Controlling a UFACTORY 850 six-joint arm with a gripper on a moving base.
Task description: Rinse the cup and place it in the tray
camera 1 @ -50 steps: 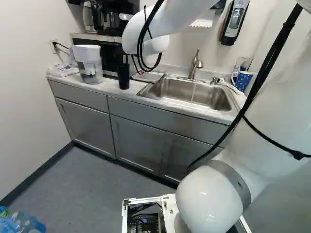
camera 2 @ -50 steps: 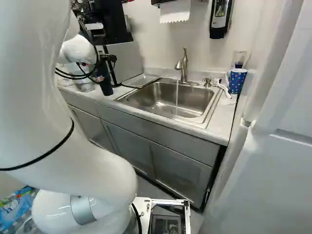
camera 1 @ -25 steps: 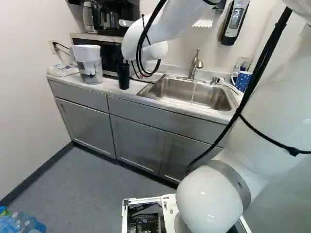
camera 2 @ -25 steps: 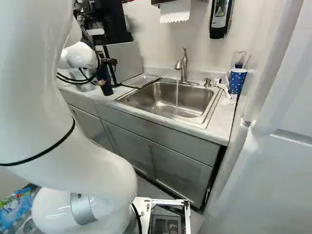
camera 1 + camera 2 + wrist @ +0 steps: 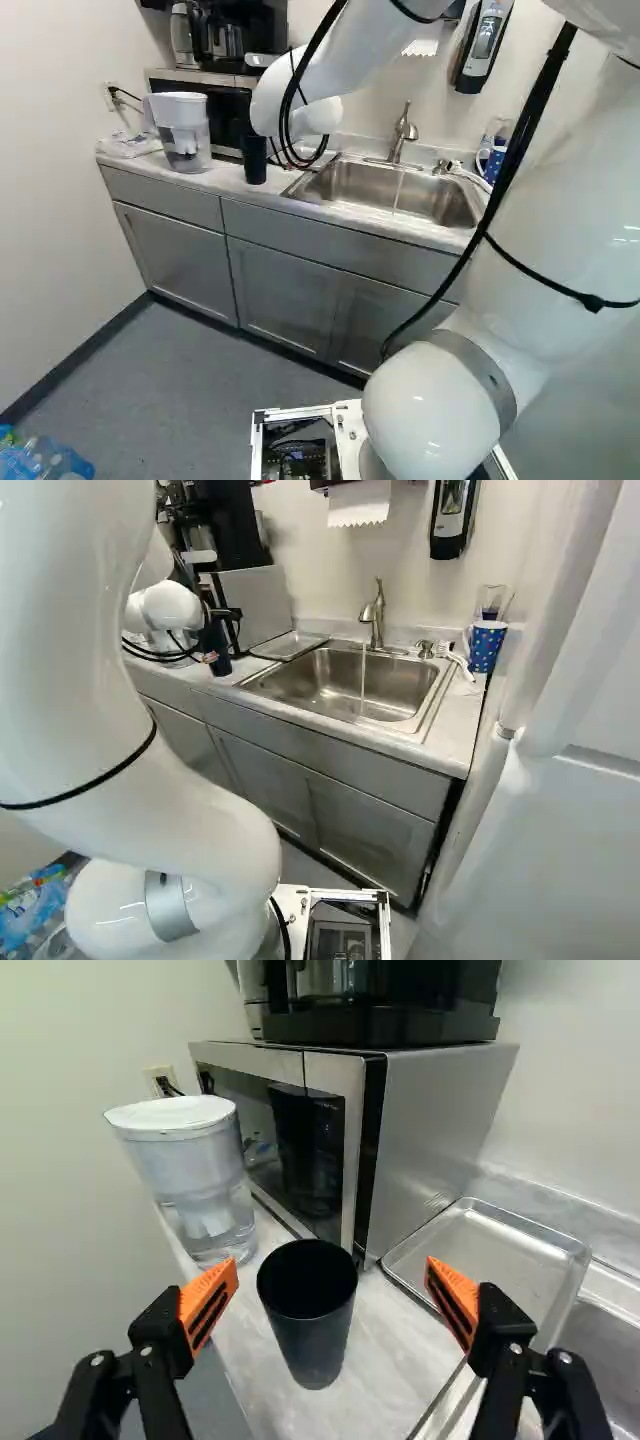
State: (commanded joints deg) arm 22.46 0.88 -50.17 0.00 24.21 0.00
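In the right base view my gripper (image 5: 211,657) is partly hidden, an orange pad showing beside the black cup (image 5: 220,652). The wrist view shows the gripper (image 5: 331,1268) wide open, a finger on either side of the upright cup (image 5: 315,1335), with gaps between cup and pads. The cup stands on the counter before the microwave; its inside looks dark. A shallow metal tray (image 5: 490,1250) lies beside the microwave, at the sink's edge. Water runs in a thin stream from the faucet (image 5: 376,615) into the sink (image 5: 345,685).
A water pitcher (image 5: 200,1180) stands close to the cup, on the side away from the tray. The microwave (image 5: 430,1120) rises behind the cup, a coffee maker on top. A blue dotted mug (image 5: 486,646) and a white brush are beyond the sink.
The arm has shifted: its wrist end moved slightly left and down in the left base view, and the gripper has come nearer to the cup. Base and cup have not moved.
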